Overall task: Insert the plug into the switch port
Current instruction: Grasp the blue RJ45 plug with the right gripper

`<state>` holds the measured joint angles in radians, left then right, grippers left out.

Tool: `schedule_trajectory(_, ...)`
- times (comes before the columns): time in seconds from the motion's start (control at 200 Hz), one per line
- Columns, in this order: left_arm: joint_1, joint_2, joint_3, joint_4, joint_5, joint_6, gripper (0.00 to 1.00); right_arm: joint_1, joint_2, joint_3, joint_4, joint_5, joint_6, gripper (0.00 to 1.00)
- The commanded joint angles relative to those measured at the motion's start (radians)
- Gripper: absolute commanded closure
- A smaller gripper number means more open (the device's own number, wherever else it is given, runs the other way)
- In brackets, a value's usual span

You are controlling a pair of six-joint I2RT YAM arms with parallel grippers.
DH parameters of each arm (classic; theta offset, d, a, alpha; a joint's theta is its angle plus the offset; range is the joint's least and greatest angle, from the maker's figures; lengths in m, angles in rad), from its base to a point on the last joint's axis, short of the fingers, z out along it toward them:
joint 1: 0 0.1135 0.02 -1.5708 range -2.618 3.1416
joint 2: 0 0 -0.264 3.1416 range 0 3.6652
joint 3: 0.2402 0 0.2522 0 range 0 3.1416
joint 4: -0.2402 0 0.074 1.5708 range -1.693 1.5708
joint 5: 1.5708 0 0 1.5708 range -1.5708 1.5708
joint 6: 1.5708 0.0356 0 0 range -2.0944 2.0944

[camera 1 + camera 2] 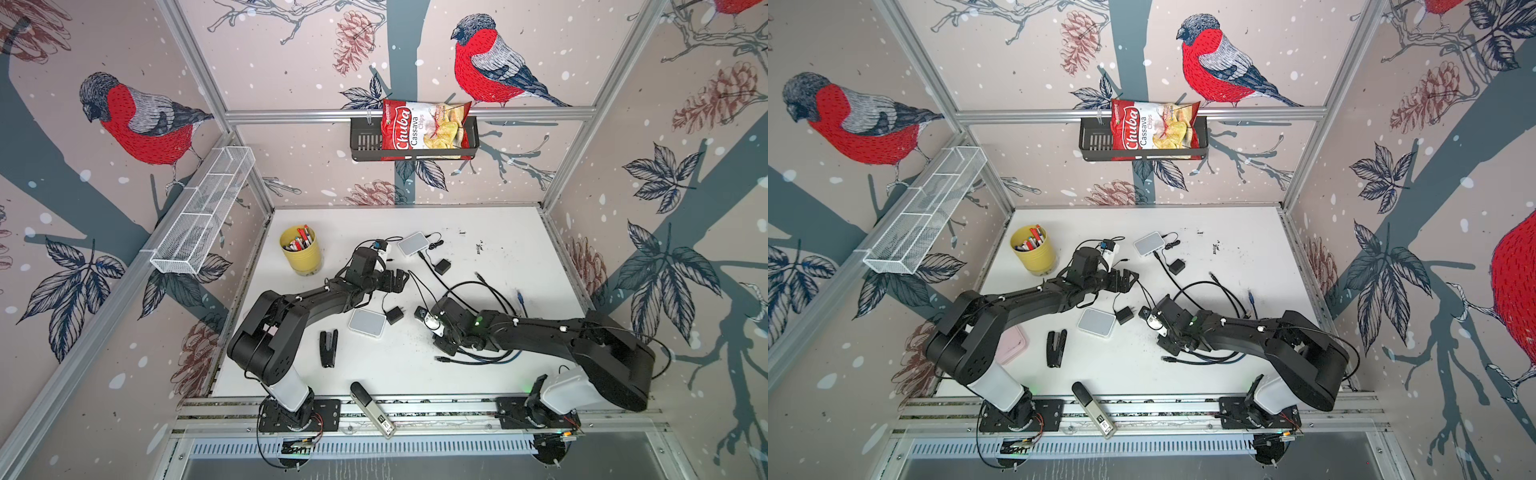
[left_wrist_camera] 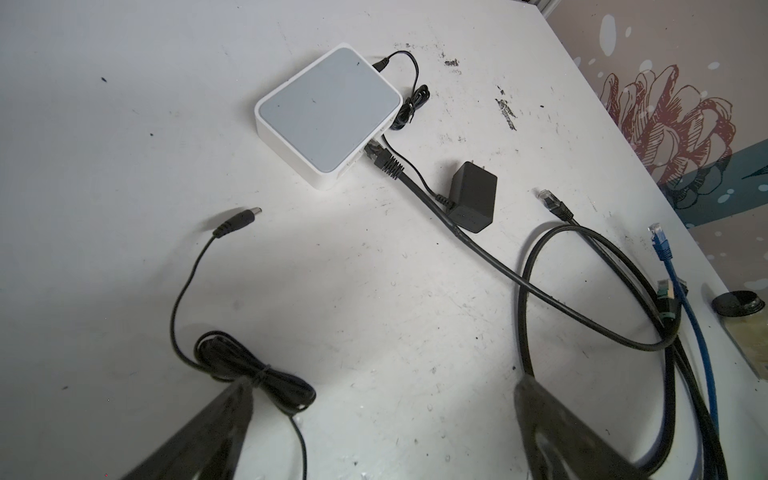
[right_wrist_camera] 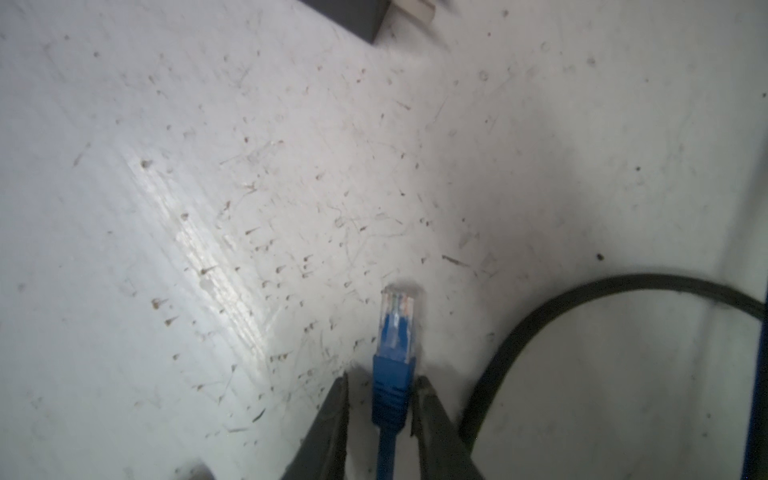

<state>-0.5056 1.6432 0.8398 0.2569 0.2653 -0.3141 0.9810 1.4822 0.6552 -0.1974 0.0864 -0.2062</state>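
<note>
A blue Ethernet plug (image 3: 395,332) lies on the white table between the fingers of my right gripper (image 3: 382,377). One finger (image 3: 428,399) touches the plug's boot and the other stands a narrow gap away. In both top views my right gripper (image 1: 428,332) hides this plug. The nearest white switch (image 1: 368,324) sits just left of it. A second switch (image 2: 328,114) at the back has black cables plugged in. My left gripper (image 2: 384,395) hovers wide open over the table by a coiled black cable, holding nothing, between the two switches (image 1: 399,282).
Black cables (image 1: 473,291) loop around my right arm, and another blue plug (image 1: 519,297) lies to the right. Two black power adapters (image 1: 442,266) (image 1: 392,316), a stapler (image 1: 328,347) and a yellow pen cup (image 1: 301,249) stand around.
</note>
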Motion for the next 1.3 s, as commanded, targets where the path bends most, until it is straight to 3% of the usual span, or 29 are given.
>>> schedule_trajectory(0.0,0.003,0.001,-0.002,0.037,0.013,0.007,0.03,0.002,0.014,-0.007,-0.023,0.019,-0.004,0.75)
schedule_trajectory(0.45,0.006,0.003,-0.002,0.045,0.027,0.003,0.03,0.002,0.018,0.004,-0.073,0.061,0.003,0.71)
schedule_trajectory(0.85,0.006,0.009,-0.006,0.057,0.037,-0.001,0.03,0.003,0.016,0.006,-0.093,0.027,0.004,0.72)
schedule_trajectory(1.296,0.010,0.010,0.000,0.045,0.032,0.003,0.03,-0.003,0.029,0.003,-0.066,0.034,-0.016,0.89)
